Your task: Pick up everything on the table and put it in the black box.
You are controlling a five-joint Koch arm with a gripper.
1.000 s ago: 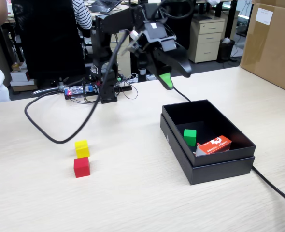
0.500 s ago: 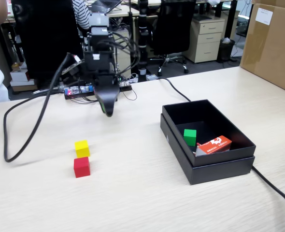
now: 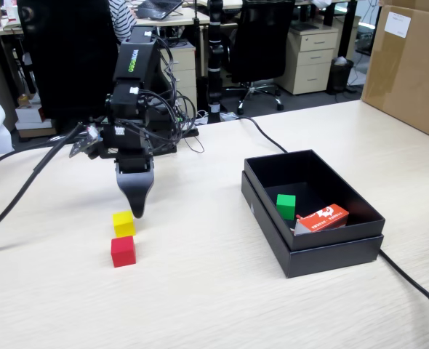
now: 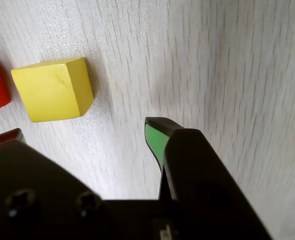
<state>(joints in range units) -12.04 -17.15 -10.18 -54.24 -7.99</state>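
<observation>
The hand [image 3: 137, 212], jaws parted and empty, hung just above the yellow cube [image 3: 123, 223], poised to grasp; the red cube [image 3: 123, 251] waited beside it, green cube [image 3: 286, 206] already boxed [image 3: 265, 211].

This was an office: at twelve o'clock beyond the table [image 3: 222, 291] stood a black swivel chair [image 3: 262, 43], beige drawer pedestals [image 3: 310, 58] and desks; a brown carton [image 3: 411, 65] sat at two o'clock.
</observation>
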